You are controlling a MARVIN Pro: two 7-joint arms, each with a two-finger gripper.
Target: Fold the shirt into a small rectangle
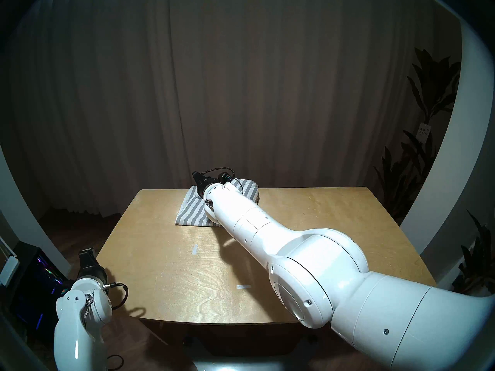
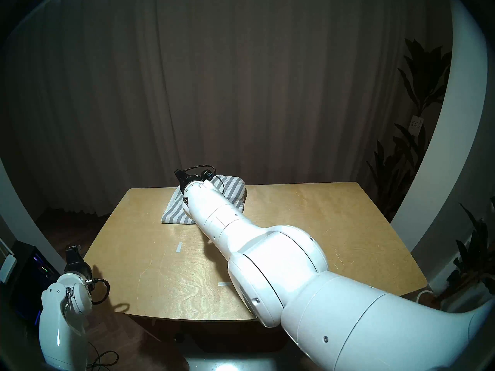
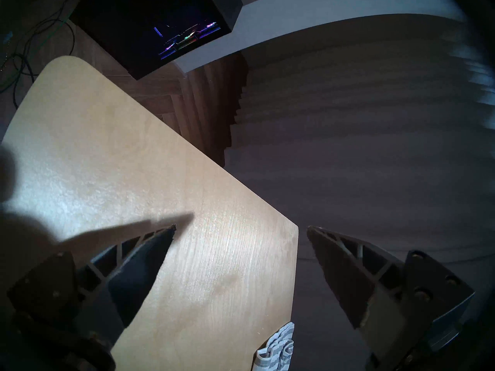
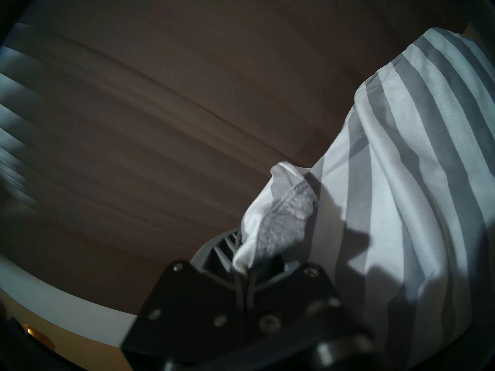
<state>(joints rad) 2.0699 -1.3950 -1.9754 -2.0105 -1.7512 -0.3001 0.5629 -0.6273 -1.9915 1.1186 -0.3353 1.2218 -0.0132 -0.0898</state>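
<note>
Right wrist view is showing the right gripper [image 4: 242, 271] clamping a bunched corner of the shirt [image 4: 417, 175], lifted over the table's [image 1: 308, 215] far edge. Thin pinch risks slipping, collapsing the fold. Left gripper [image 3: 241, 230] is idling, jaws apart.

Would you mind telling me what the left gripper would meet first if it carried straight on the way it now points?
Probably nothing on the table. The left gripper hangs open over the table's left edge, aimed outward and slightly down past it, so the floor before the curtain looks likeliest, though depth is unclear.
</note>
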